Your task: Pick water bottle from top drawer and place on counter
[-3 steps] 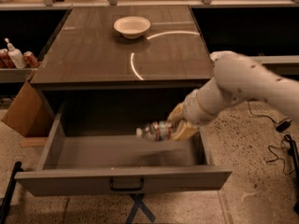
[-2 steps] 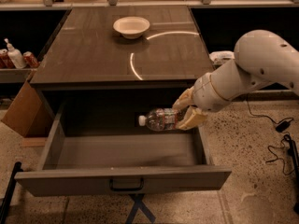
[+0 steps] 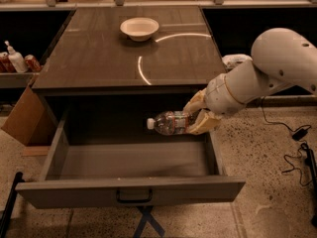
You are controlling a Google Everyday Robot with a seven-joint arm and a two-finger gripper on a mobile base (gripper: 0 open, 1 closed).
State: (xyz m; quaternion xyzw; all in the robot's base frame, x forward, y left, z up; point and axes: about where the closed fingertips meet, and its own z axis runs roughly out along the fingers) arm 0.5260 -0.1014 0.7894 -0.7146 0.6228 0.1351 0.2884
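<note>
My gripper is shut on the water bottle, a small clear crinkled bottle with a white cap. It holds the bottle on its side, cap pointing left, above the right rear part of the open top drawer. The bottle hangs below the front edge of the counter. The white arm reaches in from the right. The drawer is pulled fully out, and its floor is bare where it shows.
A white bowl sits at the back middle of the counter. A white pump bottle and red cans stand on a side shelf at left. A cardboard box leans by the drawer's left side. Cables lie on the floor at right.
The gripper has lifted the water bottle up out of the drawer, and it now hangs higher, closer to the counter's front edge.
</note>
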